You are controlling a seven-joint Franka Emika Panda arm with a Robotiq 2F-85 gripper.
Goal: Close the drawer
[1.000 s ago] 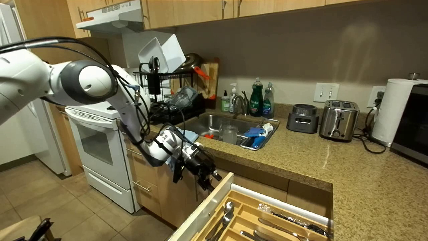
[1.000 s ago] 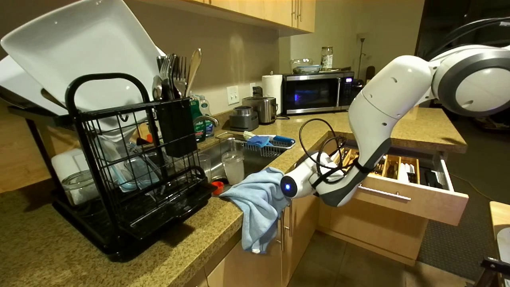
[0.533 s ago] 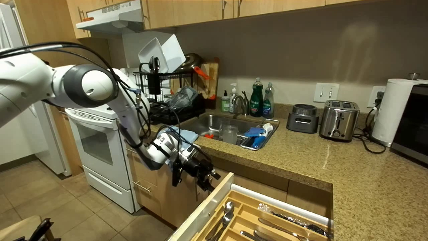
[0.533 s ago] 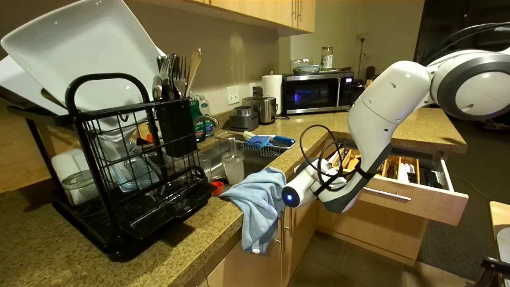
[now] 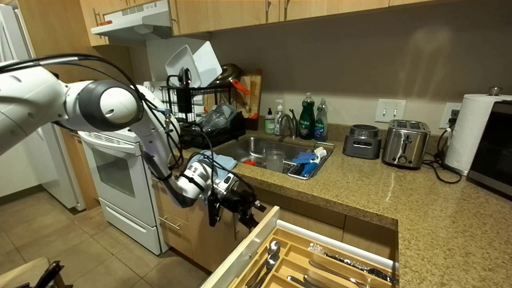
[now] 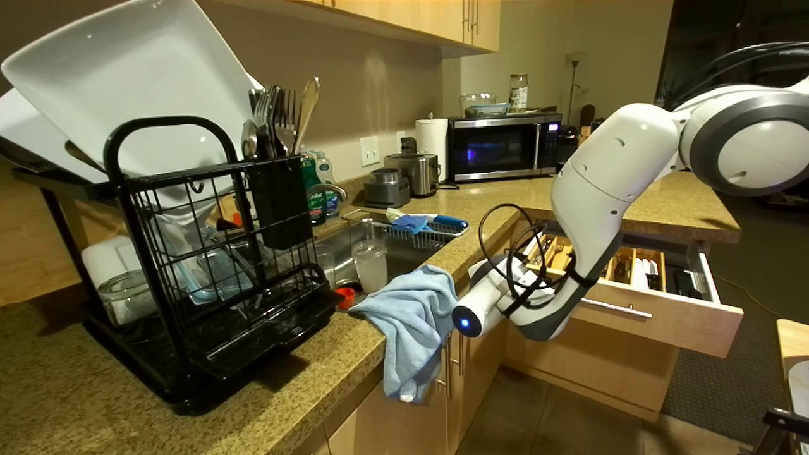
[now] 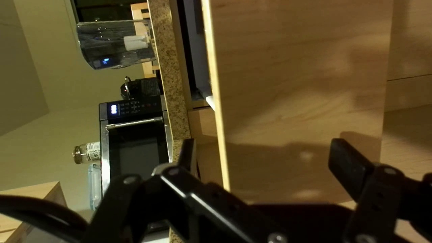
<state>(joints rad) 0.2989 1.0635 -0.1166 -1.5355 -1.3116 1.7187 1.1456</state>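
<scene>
In an exterior view, the drawer [image 5: 261,236] stands pulled out at the near right from under the speckled bench [image 5: 452,216], spoons [image 5: 272,261] in its wooden tray [image 5: 293,253]; my pincer [image 5: 258,215] hangs just to its left. In an exterior view, the drawer lies to the right, partly behind my arm [image 6: 594,170], which hides the pincer. In the wrist view, my pincer's fingers [image 7: 349,165] are spread wide, gripping nothing, facing the drawer's front [image 7: 297,84].
</scene>
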